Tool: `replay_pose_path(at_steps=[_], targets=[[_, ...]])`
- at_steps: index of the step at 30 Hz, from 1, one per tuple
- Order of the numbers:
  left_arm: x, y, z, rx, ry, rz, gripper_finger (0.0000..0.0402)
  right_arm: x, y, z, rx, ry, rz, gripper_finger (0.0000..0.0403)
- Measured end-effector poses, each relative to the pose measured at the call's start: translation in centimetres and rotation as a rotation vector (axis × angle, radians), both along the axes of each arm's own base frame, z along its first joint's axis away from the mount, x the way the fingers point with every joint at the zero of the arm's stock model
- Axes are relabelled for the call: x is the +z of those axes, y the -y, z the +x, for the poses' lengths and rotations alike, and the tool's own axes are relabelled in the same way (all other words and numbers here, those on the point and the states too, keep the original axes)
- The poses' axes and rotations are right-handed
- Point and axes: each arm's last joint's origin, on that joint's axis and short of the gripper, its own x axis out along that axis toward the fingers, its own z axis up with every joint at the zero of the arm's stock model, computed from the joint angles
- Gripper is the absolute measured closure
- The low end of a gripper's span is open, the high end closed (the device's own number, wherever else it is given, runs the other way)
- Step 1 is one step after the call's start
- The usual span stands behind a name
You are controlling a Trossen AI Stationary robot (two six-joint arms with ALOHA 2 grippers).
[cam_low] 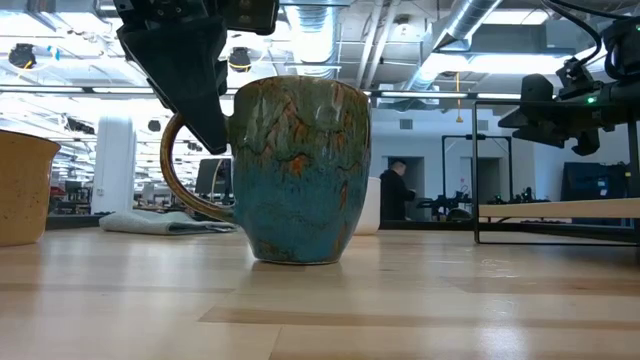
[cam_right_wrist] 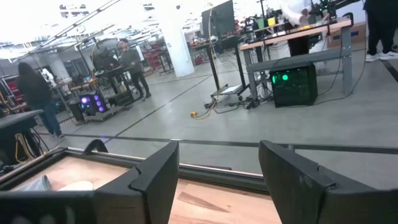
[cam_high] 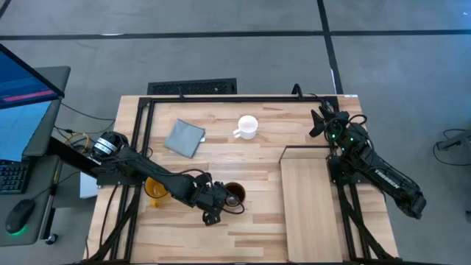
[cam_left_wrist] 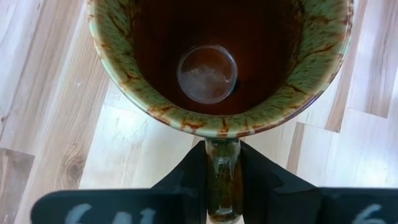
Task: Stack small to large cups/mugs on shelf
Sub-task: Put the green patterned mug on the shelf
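Observation:
The dark brown mug [cam_high: 234, 195], glazed blue-green on the outside [cam_low: 300, 170], stands upright on its base on the planked table. My left gripper [cam_high: 215, 200] is shut on its handle. The yellow-orange mug [cam_high: 155, 190] stands to the left, partly under my left arm. The white mug [cam_high: 247, 126] stands at the far middle. The pale shelf board [cam_high: 309, 202] lies raised at the right. My right gripper [cam_high: 321, 121] is open and empty in the air above the shelf's far end; it also shows in its wrist view [cam_right_wrist: 217, 180]. My left gripper pinches the mug's handle [cam_left_wrist: 222, 177] between its two fingers [cam_left_wrist: 186, 180], one on each flat side of the loop. The fingers come from above, slanting in from the table's left, onto the handle's upper part [cam_low: 190, 135]. The mug stands upright, base on the table.
A grey-blue cloth [cam_high: 184, 138] lies at the far left of the tabletop. A dark metal frame [cam_high: 140, 125] runs round the table's far and side edges. Bare planks lie between the brown mug and the shelf.

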Motion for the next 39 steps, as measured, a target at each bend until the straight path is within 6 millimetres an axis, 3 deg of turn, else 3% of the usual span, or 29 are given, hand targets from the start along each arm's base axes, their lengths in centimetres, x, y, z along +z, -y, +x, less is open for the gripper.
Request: replay_pose_path(at_steps=[25,39], targets=[[0.0,0.1,0.0,-0.003,-0.009,-0.025,0.0361,0.0,0.0,0.0,0.0,0.0,0.0,0.0159],[0.5,-2.5,2.1,0.058,0.108,-0.035,0.0361,0.0,0.0,0.0,0.0,0.0,0.0,0.0159]])
